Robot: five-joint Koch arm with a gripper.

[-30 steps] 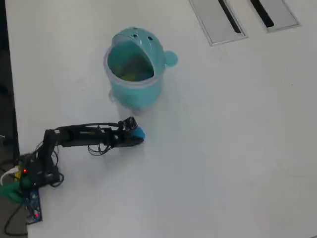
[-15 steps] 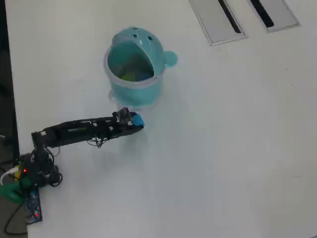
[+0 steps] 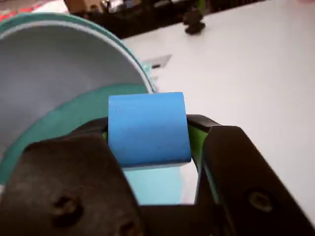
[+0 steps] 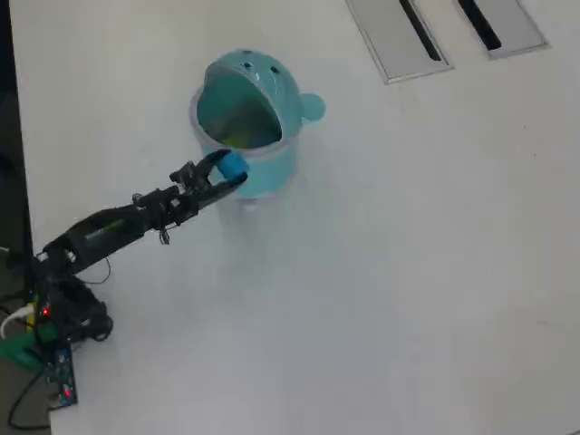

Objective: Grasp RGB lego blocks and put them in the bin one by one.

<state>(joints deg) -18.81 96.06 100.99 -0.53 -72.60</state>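
1. The gripper (image 3: 147, 130) is clamped on the blue block (image 3: 147, 128); in the wrist view the block sits between the two black jaws in the middle of the frame.
2. In the overhead view the block (image 4: 234, 166) is at the lower rim of the bin (image 4: 272, 168), in the upper left part of the frame, just at the edge of the opening.
3. To do this step well, I think the gripper should go a little further over the opening before the jaws part, so the block falls inside and does not hit the rim.
4. The arm (image 4: 118, 222) reaches from the lower left of the overhead view up and right to the bin, not fully stretched.
5. Something yellow-green shows inside the bin; I cannot tell what it is.
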